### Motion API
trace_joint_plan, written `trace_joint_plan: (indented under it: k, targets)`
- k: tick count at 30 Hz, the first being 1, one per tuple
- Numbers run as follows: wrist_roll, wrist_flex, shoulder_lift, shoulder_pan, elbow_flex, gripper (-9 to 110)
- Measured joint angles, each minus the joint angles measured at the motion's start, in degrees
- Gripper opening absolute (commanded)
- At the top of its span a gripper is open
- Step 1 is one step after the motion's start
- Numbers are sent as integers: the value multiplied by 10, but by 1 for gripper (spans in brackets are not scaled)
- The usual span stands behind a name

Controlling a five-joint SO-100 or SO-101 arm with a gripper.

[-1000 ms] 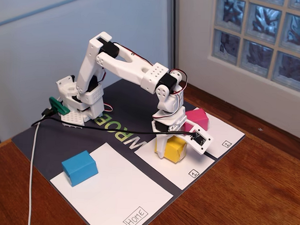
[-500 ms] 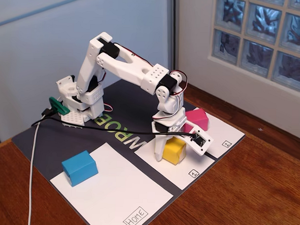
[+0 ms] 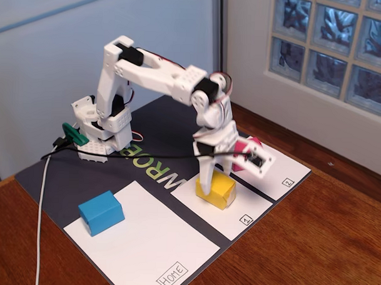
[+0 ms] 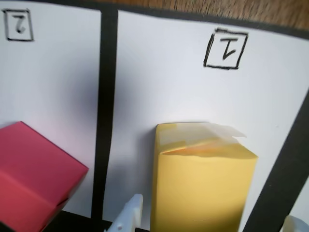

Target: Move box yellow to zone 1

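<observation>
Glass-block window and pale wall back a reddish wooden tabletop (image 3: 312, 247) carrying a dark mat. On it, the small bright yellow paper-wrapped box (image 3: 217, 189) sits on the white paper panel marked "1" (image 3: 232, 213), its whitish taped end facing the boxed numeral in the wrist view. White jaws (image 4: 207, 220) stand apart, their tips flanking the box without clamping it. At the yellow box's 1 o'clock in the fixed view, a pink box (image 3: 252, 146) rests on the panel marked "2" (image 3: 283, 174); a blue box (image 3: 101, 212) lies at its 9 o'clock on the larger "Home" panel (image 3: 149, 247).
</observation>
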Motion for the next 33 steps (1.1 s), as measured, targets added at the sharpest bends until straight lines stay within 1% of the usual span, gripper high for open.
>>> trace_joint_plan:
  k: [3,11,13,15,20,24,29,33]
  targets:
    - [-3,0,53,6,0,36]
    - [-54,7,206,41,13,34]
    - [-72,7,247,53,33,32]
    - [-93,7,291,66,62,27]
    - [-153,7,395,102,141,10]
    - [-207,7,533,138,276,0]
    - [-229,11,663,168,399,-1]
    - [-258,45,773,185,511,-1]
